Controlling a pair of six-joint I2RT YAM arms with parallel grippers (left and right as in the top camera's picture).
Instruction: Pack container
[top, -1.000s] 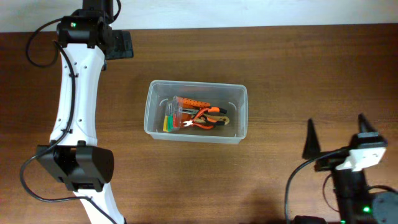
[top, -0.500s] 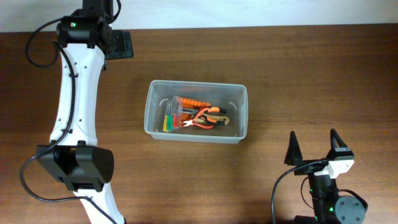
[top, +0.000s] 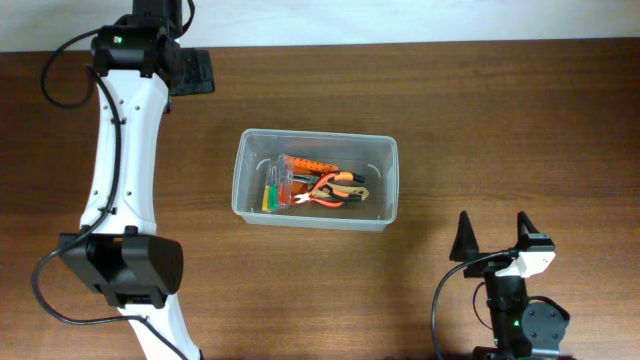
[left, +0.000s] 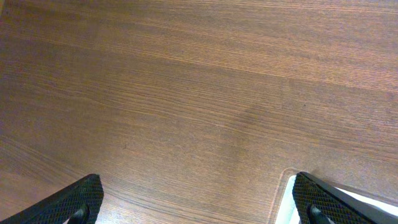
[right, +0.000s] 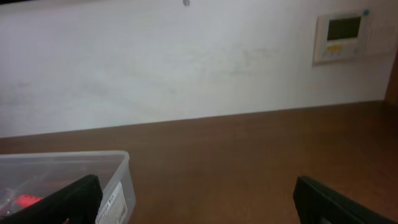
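Note:
The clear plastic container (top: 249, 160) stands in the middle of the table. It holds a small clear case of coloured screwdrivers (top: 283, 186) and orange-handled pliers (top: 334, 191). My right gripper (top: 493, 238) is open and empty, low at the front right, apart from the container. In the right wrist view its fingers (right: 199, 202) frame bare table, with the container's corner (right: 115, 171) at the left. My left gripper is at the far left back of the table; in the left wrist view its fingers (left: 199, 205) are open over bare wood.
The table is dark brown wood (top: 500, 120). The left arm (top: 120, 170) stretches along the left side from front to back. A white wall with a small control panel (right: 339, 34) rises behind the table. A white edge (left: 348, 202) shows by the left gripper.
My right gripper has drawn back toward the front edge and shifted left, its fingers still open. The left arm and the container have not moved.

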